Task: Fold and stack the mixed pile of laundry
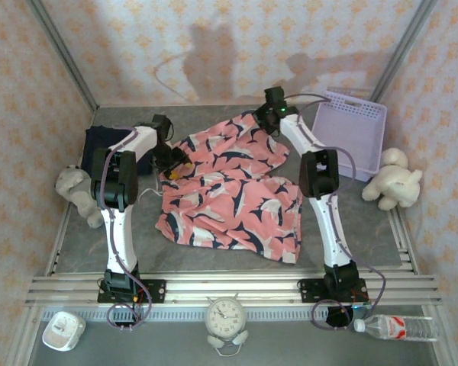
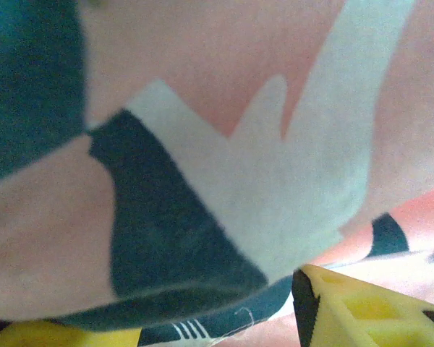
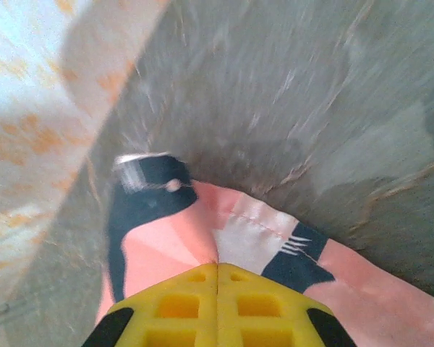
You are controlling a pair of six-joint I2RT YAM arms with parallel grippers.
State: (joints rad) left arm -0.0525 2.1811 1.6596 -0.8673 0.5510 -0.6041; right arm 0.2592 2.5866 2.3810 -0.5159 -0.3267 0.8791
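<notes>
The salmon-pink garment (image 1: pixel 229 191) with navy and white print lies spread across the middle of the grey table. The dark navy garment (image 1: pixel 101 139) sits at the back left, partly behind the left arm. My left gripper (image 1: pixel 172 164) is down at the pink garment's left edge. In the left wrist view its yellow fingers (image 2: pixel 369 311) stand wide apart, with a fold of the printed cloth (image 2: pixel 202 181) bulging between them. My right gripper (image 1: pixel 271 116) is at the garment's far edge. There its fingers (image 3: pixel 260 303) are pressed together on the pink hem (image 3: pixel 239 224).
A lavender basket (image 1: pixel 351 141) stands at the back right, with a white plush toy (image 1: pixel 395 179) beside it. Another plush toy (image 1: pixel 78 191) lies by the left arm. A clock (image 1: pixel 227 316), a bottle (image 1: pixel 393 328) and a white device (image 1: pixel 63 329) lie in front of the rail.
</notes>
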